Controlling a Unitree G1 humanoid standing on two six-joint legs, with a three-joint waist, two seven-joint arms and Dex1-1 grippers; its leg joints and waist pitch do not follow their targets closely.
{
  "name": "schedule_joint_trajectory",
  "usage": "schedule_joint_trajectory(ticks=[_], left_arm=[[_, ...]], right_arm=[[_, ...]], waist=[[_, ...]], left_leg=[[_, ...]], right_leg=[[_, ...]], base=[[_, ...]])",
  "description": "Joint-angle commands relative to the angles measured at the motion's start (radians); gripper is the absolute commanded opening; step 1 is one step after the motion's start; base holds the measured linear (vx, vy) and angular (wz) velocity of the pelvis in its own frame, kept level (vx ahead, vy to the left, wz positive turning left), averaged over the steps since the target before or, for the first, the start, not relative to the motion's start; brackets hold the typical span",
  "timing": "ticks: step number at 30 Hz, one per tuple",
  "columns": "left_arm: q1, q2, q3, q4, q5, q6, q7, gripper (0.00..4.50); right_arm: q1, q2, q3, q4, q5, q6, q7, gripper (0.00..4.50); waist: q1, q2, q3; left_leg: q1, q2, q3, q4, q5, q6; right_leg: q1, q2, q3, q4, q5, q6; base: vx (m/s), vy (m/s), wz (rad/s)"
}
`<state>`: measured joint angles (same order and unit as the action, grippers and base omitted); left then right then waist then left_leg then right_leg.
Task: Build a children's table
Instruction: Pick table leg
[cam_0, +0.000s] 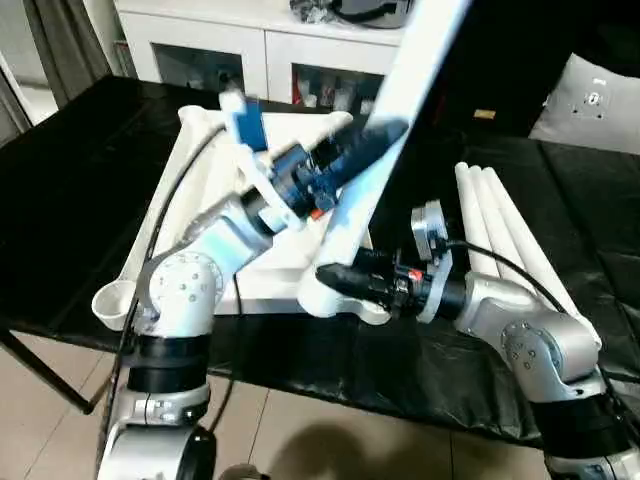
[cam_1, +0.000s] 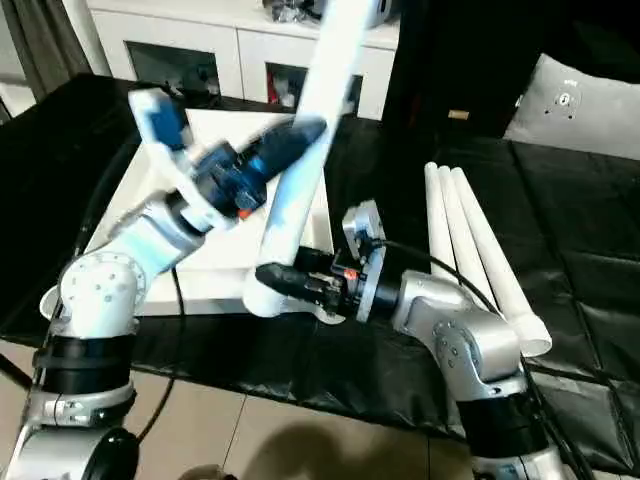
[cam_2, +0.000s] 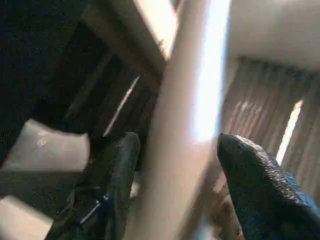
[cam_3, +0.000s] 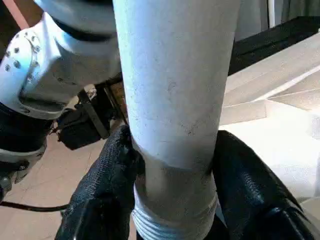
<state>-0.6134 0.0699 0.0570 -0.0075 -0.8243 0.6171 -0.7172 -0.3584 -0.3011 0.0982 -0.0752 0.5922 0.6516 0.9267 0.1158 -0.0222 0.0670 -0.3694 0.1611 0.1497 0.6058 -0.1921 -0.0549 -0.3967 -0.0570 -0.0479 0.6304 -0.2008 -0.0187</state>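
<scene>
White plastic dominated the left eye view: the table top (cam_0: 300, 262) lay underside up on a black-covered table (cam_0: 70, 200) at centre left. One leg (cam_0: 385, 130) slanted from the near corner socket (cam_0: 345, 298) up to the upper right of centre. The right gripper (cam_0: 335, 278) was clamped on its lower end, and the left gripper (cam_0: 385, 135) straddled it higher up. Three spare legs (cam_0: 500, 225) lay side by side at right of centre; a white cabinet (cam_0: 250, 45) stood along the top edge.

In the left wrist view, the leg (cam_2: 185, 125) was seen between the black fingers (cam_2: 117, 170), with a gap on each side: not clenched.

In the right wrist view, both fingers (cam_3: 107, 185) pressed against the leg (cam_3: 175, 90), just above its threaded end (cam_3: 172, 222).
</scene>
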Motion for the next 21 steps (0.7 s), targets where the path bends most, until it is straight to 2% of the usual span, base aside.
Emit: schedule_joint_trajectory(ticks=[1, 2, 4, 6, 9, 14, 21], left_arm=[[0.006, 0.022, -0.05, 0.01, 0.064, -0.033, -0.024, 2.52], [0.006, 0.039, -0.064, 0.017, 0.095, -0.056, -0.035, 2.48], [0.001, 0.048, -0.061, 0.026, 0.107, -0.067, -0.044, 2.14], [-0.019, 0.054, -0.033, 0.042, 0.103, -0.073, -0.043, 2.1], [-0.018, 0.068, -0.032, 0.039, 0.094, -0.069, -0.072, 1.89], [-0.008, 0.078, -0.03, 0.047, 0.09, -0.08, -0.088, 1.83], [-0.007, 0.049, -0.006, 0.055, 0.081, -0.075, -0.043, 1.82]], right_arm=[[-0.008, -0.013, -0.001, -0.025, 0.008, 0.001, 0.007, 1.88], [-0.008, -0.017, 0.0, -0.025, 0.005, -0.001, 0.005, 1.88], [-0.008, -0.02, -0.002, -0.026, 0.003, -0.003, 0.004, 1.88], [-0.009, -0.026, -0.006, -0.026, 0.001, -0.002, 0.003, 1.88], [-0.01, -0.029, -0.009, -0.028, 0.003, 0.0, 0.005, 1.88], [-0.014, -0.033, -0.012, -0.023, -0.002, -0.006, 0.0, 1.88], [-0.021, -0.03, -0.012, -0.008, -0.031, -0.03, -0.035, 1.88]], waist=[[0.003, 0.001, -0.072], [0.004, 0.012, -0.074], [0.0, 0.006, -0.073], [0.001, 0.006, -0.074], [-0.001, 0.007, -0.074], [0.0, 0.007, -0.074], [0.001, 0.007, -0.074]], left_leg=[[0.005, 0.057, -0.012, -0.069, -0.104, 0.015], [0.005, 0.057, -0.013, -0.068, -0.099, 0.011], [0.004, 0.055, -0.011, -0.069, -0.106, 0.009], [0.004, 0.055, -0.011, -0.068, -0.104, 0.007], [0.005, 0.055, -0.011, -0.068, -0.111, 0.005], [0.006, 0.057, -0.01, -0.068, -0.113, 0.005], [0.004, 0.056, -0.01, -0.067, -0.106, 0.006]], right_leg=[[0.061, -0.082, 0.048, -0.08, -0.146, -0.165], [0.061, -0.083, 0.049, -0.076, -0.131, -0.169], [0.063, -0.082, 0.049, -0.078, -0.123, -0.168], [0.064, -0.083, 0.048, -0.078, -0.121, -0.173], [0.062, -0.082, 0.047, -0.077, -0.125, -0.186], [0.062, -0.083, 0.047, -0.074, -0.108, -0.201], [0.063, -0.084, 0.048, -0.074, -0.105, -0.201]], base=[[0.0, 0.0, 0.0], [0.0, 0.0, 0.0], [0.0, 0.0, 0.0], [0.0, 0.0, 0.0], [0.0, 0.0, 0.0], [0.0, 0.0, 0.0], [0.0, 0.0, 0.0]])
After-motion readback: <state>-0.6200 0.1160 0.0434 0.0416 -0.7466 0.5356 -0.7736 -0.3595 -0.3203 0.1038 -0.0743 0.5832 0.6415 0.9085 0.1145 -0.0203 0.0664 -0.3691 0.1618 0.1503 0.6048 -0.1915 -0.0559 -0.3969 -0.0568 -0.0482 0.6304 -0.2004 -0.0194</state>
